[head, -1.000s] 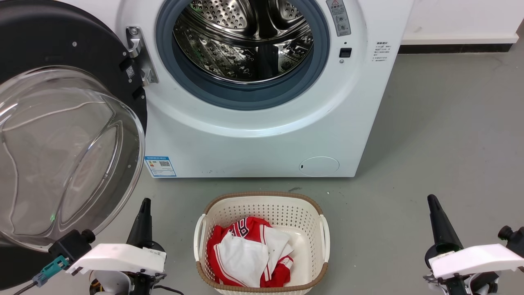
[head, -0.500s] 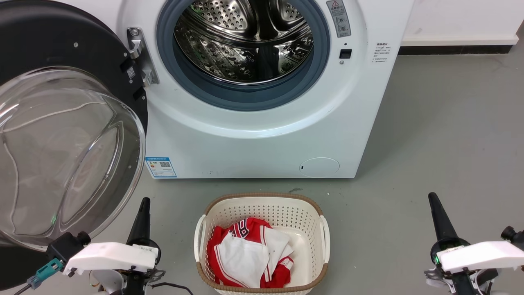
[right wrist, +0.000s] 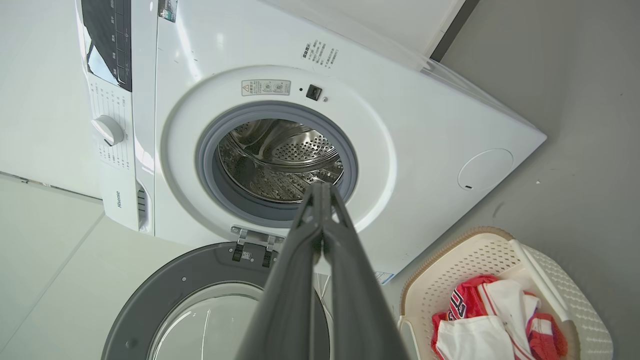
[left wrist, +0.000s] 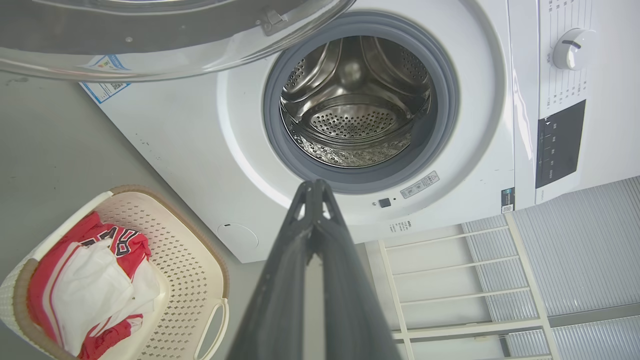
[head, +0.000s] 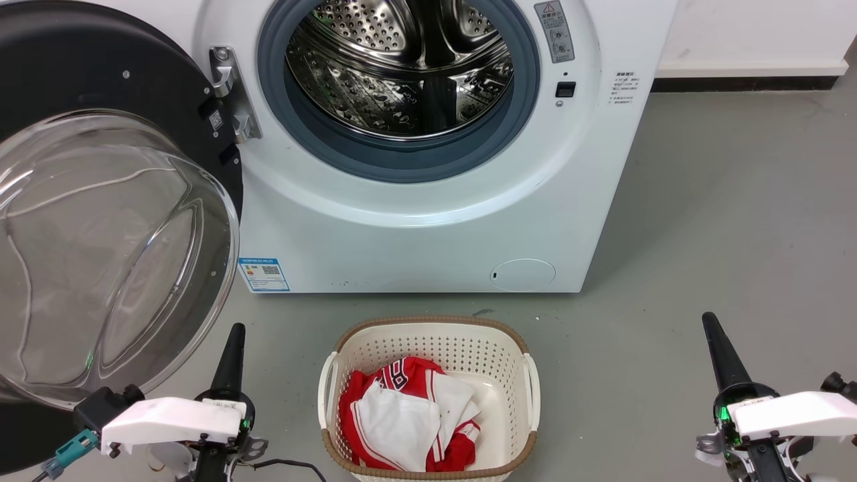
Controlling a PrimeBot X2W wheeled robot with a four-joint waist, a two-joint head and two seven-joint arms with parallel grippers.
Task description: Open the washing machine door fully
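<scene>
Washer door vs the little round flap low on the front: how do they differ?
The washing machine door is large, the flap small. The door is glossy black around a clear glass bowl; the flap is plain white. The door stands swung open on its hinge; the flap sits shut and flush. Both are round.

Cream basket (head: 428, 345) w/ red-white clothes (head: 402, 415) sits on grey floor (head: 723, 201).
</scene>
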